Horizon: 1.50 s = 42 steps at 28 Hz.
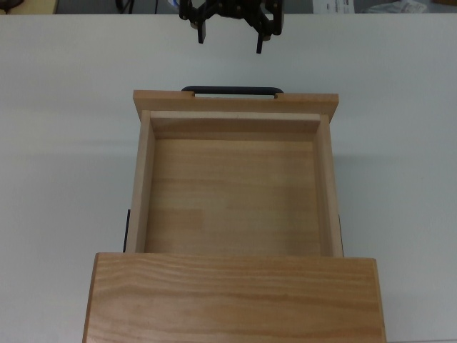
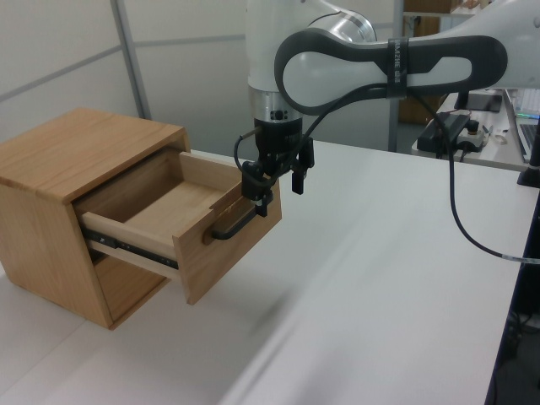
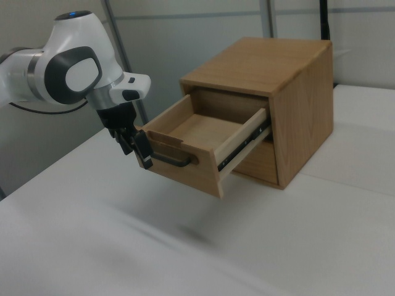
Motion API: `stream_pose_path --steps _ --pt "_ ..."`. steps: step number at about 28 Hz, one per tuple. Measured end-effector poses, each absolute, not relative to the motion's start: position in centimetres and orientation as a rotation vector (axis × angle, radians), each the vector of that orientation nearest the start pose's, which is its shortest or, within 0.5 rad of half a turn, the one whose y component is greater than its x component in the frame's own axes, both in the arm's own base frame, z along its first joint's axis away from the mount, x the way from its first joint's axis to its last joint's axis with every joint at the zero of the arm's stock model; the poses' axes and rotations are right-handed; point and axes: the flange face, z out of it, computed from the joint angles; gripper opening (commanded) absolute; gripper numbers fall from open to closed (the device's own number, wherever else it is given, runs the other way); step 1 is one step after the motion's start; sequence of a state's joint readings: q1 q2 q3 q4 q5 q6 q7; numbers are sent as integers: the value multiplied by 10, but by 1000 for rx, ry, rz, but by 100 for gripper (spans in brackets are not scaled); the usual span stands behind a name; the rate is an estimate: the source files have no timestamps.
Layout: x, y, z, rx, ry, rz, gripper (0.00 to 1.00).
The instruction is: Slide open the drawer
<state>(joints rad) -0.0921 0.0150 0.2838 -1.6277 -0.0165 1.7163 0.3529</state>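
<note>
1. Gripper (image 1: 230,37): fingers spread, holding nothing, clear of the black handle (image 1: 232,91).
2. Drawer (image 1: 233,187): pulled far out of the cabinet (image 2: 63,202); in the top view it lies at 6 o'clock from the gripper.
3. Surface: white table (image 1: 64,143); pale wall panels behind.
4. Arm (image 2: 380,67): white, bent, wrist pointing down.

The drawer (image 1: 233,187) is pulled far out of the cabinet (image 1: 234,299), w/ inside bare, and its black bar handle (image 1: 232,91) is at the front panel's far edge. The gripper (image 1: 230,37) is above the white worktop (image 1: 64,128) beyond the handle, not touching it, jaws apart.
</note>
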Motion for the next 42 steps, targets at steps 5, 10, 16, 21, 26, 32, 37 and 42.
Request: stream_pose_path --steps 5,10,16,21,26,32,37,42 --pt "562 106 603 -3127 207 -120 100" --pt "562 106 605 -3127 200 -127 100" --pt "562 106 611 -3124 198 -144 100" --pt "562 106 612 -3127 163 -147 100" --pt "561 106 611 -3133 125 -130 100" --pt "560 106 611 -3137 114 -114 100" --pt "559 106 612 -3137 110 -116 100" --pt "558 106 612 -3140 108 -108 100"
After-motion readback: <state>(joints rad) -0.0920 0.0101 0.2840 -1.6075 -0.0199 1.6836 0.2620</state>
